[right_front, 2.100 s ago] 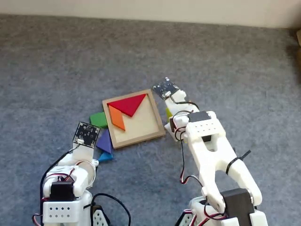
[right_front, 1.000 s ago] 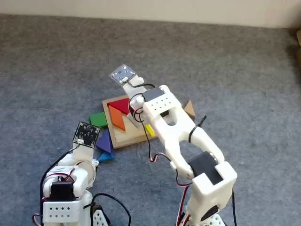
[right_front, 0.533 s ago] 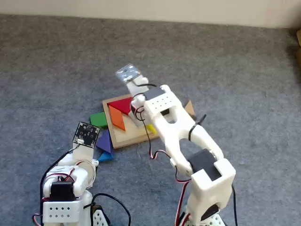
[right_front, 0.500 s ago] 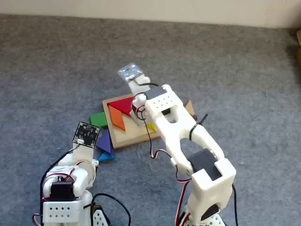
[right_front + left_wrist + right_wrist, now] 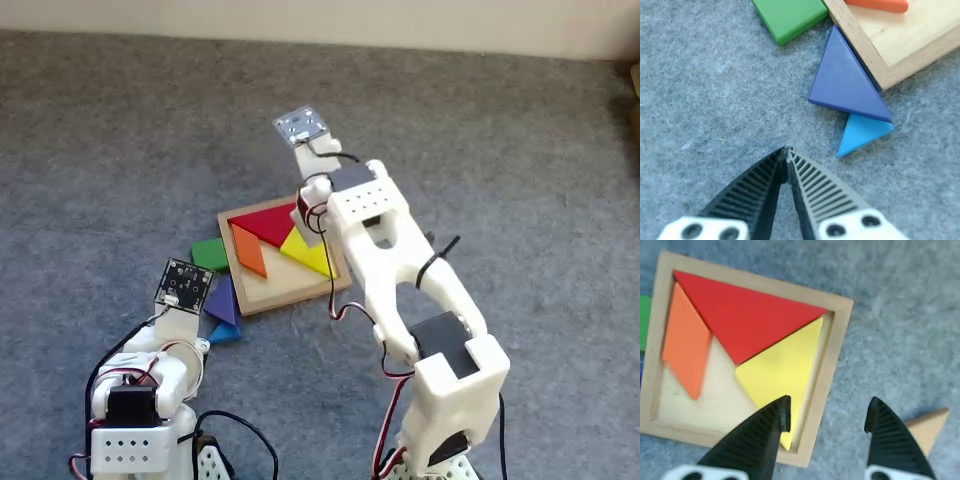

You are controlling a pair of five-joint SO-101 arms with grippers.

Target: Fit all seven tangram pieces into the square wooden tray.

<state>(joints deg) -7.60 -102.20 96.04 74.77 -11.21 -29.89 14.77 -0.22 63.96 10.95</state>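
My right gripper (image 5: 829,410) hangs spread over the near rim of the tray (image 5: 760,286), pinching nothing. One finger is above the yellow triangle (image 5: 782,370) and the other is outside the tray, over the grey carpet (image 5: 500,130). The yellow piece lies inside, with one edge against the red triangle (image 5: 745,315) and another along the tray wall right below my gripper. The orange parallelogram (image 5: 687,347) sits at the left side of the tray. I judge three pieces home and four to go.

The step in hand, as I read it, is to leave the yellow piece undisturbed and go for the tan triangle (image 5: 927,427), which lies on the carpet just beyond my outer finger. I should rise straight up first, because a sideways sweep could catch the rim and shift the whole tray. The tan piece looks thin and flat, so I want the fingers to straddle two of its edges and press lightly into the pile before closing.

My left gripper (image 5: 786,152) is pressed together and empty above the carpet. Ahead of its tips the light blue triangle (image 5: 860,132) touches the dark blue triangle (image 5: 845,82), which touches the tray's outer wall, and the green square (image 5: 790,15) lies farther on. That gripper must open before it descends, and taking the light blue piece first avoids nudging its neighbour.
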